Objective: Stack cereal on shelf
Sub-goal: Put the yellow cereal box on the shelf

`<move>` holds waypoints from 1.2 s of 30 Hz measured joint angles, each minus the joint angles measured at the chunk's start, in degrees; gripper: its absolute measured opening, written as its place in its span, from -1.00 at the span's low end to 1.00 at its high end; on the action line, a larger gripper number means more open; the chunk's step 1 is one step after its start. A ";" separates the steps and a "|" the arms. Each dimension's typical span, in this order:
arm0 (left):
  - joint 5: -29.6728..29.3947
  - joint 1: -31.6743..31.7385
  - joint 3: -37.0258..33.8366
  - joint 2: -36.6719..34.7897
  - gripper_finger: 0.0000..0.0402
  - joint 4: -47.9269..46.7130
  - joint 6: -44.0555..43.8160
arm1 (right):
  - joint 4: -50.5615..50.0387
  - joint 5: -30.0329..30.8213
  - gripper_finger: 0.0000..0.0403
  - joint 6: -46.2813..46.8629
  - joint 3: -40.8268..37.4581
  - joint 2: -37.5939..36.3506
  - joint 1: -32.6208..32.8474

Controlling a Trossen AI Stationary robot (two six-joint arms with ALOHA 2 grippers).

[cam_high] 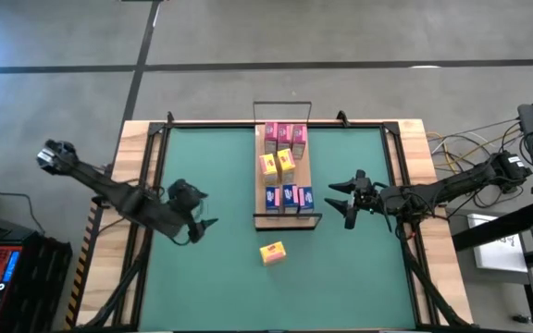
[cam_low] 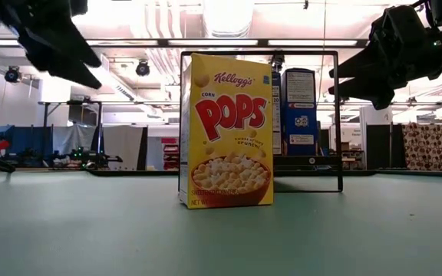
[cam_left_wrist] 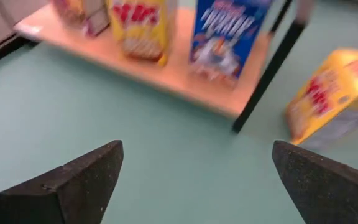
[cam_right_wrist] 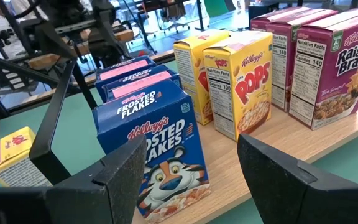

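The shelf [cam_high: 285, 216], a light-wood board with black wire rails at its short ends, lies in the middle of the green table. On it stand cereal boxes: pink ones [cam_high: 285, 135] at the far end, yellow ones [cam_high: 278, 164] in the middle, blue ones [cam_high: 289, 196] at the near end. One yellow box [cam_high: 273, 252] stands upright on the table just in front of the shelf's near end [cam_low: 225, 130]. My left gripper [cam_high: 204, 225] hangs open to the left of that box, empty [cam_left_wrist: 197, 155]. My right gripper [cam_high: 333, 196] hovers open right of the shelf, facing the blue boxes [cam_right_wrist: 191, 146].
A black wire rail [cam_low: 338, 115] rises at the shelf's near end, close behind the loose yellow box. Green table surface [cam_high: 211, 166] lies free on both sides of the shelf. A wooden rim [cam_high: 415, 139] frames the table; cables [cam_high: 461, 148] lie beyond its right edge.
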 joint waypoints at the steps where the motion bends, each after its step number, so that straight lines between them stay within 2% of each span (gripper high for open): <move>1: -0.03 0.13 -3.01 -2.66 0.97 4.37 2.23 | 0.00 0.00 0.19 0.00 0.02 -0.02 0.00; 6: -0.03 0.94 -14.17 -12.88 0.99 20.05 10.95 | 0.01 0.00 0.19 0.00 0.02 0.00 -0.02; 11: -0.04 1.67 -21.41 -19.18 0.99 26.04 14.48 | 0.00 0.00 0.19 0.00 0.02 0.00 0.00; 15: -0.01 1.74 -26.95 -22.43 0.99 31.11 15.34 | 0.00 0.00 0.19 0.00 0.00 -0.01 -0.02; 22: 1.95 1.71 -36.41 -24.10 0.99 52.42 23.41 | 0.02 0.00 0.19 0.00 0.02 0.00 -0.02; 31: 2.49 1.71 -36.92 -23.95 0.99 53.23 24.87 | 0.02 0.02 0.19 -0.02 0.02 -0.02 -0.02; 36: 6.33 1.71 -36.49 -23.91 0.98 52.62 23.96 | 0.02 0.01 0.19 0.00 0.01 0.00 -0.02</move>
